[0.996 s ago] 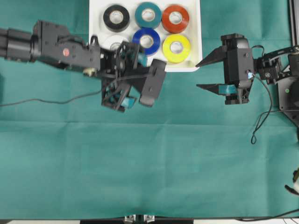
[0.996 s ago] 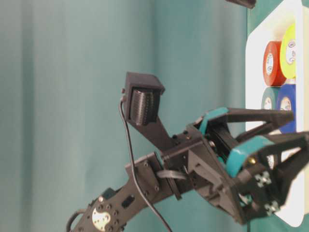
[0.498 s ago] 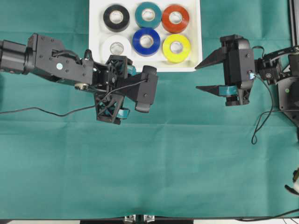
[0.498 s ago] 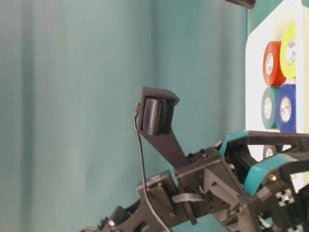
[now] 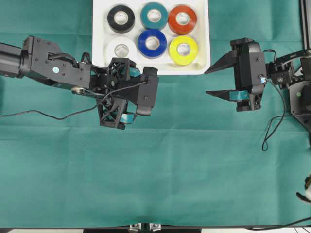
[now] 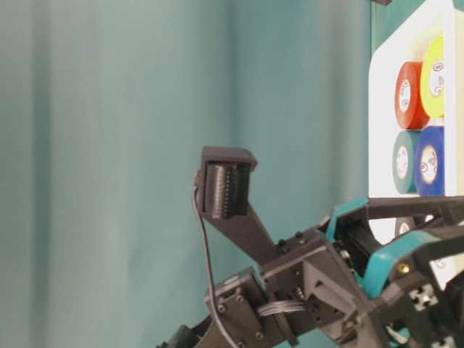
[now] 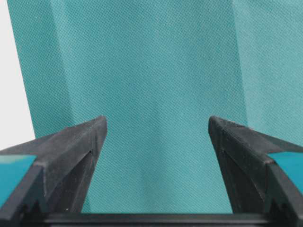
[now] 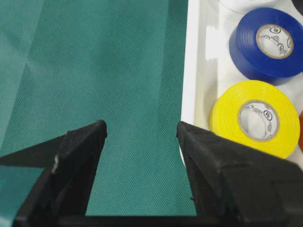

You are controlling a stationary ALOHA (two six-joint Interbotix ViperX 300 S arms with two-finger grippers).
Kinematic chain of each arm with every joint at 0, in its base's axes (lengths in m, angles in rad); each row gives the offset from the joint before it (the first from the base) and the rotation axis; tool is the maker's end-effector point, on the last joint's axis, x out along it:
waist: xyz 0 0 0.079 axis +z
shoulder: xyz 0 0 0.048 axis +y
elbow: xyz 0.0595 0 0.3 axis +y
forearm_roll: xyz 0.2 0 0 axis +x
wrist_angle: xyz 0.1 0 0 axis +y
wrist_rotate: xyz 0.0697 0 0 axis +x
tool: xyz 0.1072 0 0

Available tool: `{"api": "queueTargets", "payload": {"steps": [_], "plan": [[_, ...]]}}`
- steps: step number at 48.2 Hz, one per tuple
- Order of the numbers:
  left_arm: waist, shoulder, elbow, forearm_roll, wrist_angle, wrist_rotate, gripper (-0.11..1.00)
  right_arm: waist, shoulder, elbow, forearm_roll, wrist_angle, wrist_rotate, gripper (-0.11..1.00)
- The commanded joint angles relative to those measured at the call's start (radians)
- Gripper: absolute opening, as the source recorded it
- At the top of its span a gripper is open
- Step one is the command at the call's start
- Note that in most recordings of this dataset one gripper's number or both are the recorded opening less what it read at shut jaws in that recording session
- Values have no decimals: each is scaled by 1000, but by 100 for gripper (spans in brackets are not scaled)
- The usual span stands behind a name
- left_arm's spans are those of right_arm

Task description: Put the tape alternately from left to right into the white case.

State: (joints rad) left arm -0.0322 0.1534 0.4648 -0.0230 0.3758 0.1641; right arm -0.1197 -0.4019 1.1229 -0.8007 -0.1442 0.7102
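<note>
Six tape rolls [image 5: 152, 27] sat in white case [image 5: 99, 29] at table's far edge. Left gripper [image 5: 119, 97] wide open, empty, just below case. Right gripper [image 5: 214, 80] open, empty, beside case's right edge.

a green cloth [image 5: 160, 165] covers the tabletop. on it, at the far edge, sits the white case [image 5: 99, 39]. a black cable [image 5: 43, 115] trails across the cloth.
</note>
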Motion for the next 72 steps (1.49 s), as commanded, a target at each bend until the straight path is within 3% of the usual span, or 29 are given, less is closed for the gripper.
{"api": "queueTargets", "payload": {"steps": [1,39,72], "plan": [[-3,-49,-9,-2,-8,-2,83,2,-12,-14,3,-6,2,68],[8,-189,58,-2,-11,0,81,2,-224,55,3,-38,2,68],[11,-334,229,-3,-181,-25,81,2,-465,155,2,-34,2,68]]}}
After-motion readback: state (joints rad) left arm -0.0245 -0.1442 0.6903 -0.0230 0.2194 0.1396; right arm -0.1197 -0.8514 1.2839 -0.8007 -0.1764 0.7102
